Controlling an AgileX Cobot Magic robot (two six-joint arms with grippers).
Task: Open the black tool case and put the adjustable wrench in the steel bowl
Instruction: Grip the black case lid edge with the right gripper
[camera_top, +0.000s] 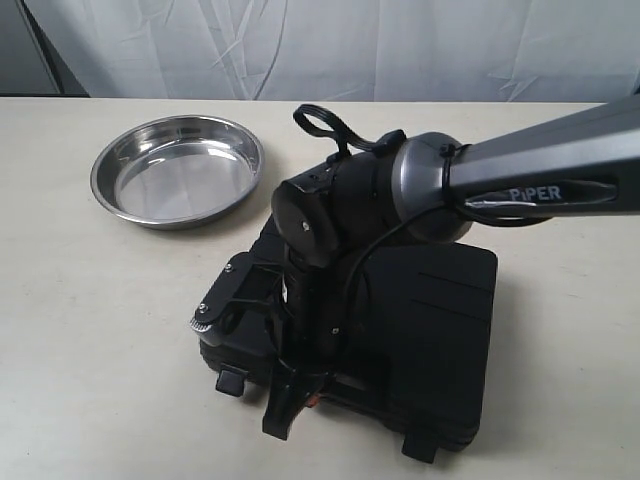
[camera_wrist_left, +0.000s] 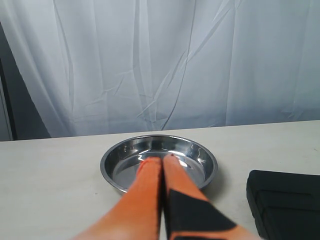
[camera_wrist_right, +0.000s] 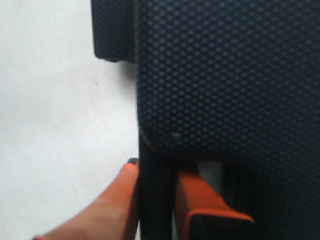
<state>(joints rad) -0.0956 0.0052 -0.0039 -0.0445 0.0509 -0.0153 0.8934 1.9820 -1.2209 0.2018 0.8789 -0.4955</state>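
The black tool case (camera_top: 430, 310) lies closed near the table's front, and the adjustable wrench is hidden from every view. My right gripper (camera_top: 295, 395) reaches across to the case's front edge and points down. In the right wrist view the gripper (camera_wrist_right: 156, 170) is shut on a black bar (camera_wrist_right: 156, 210) at the edge of the dimpled case (camera_wrist_right: 225, 75), seemingly its handle. The empty steel bowl (camera_top: 178, 175) sits at the back left. My left gripper (camera_wrist_left: 162, 159) is shut with nothing in it, hovering short of the bowl (camera_wrist_left: 192, 152). A corner of the case (camera_wrist_left: 285, 200) shows beside it.
Two latch tabs stick out of the case's front edge, one (camera_top: 232, 381) left of my gripper and one (camera_top: 420, 447) right of it. The right arm's grey link (camera_top: 540, 165) spans the case. A white curtain (camera_top: 330, 45) hangs behind the table.
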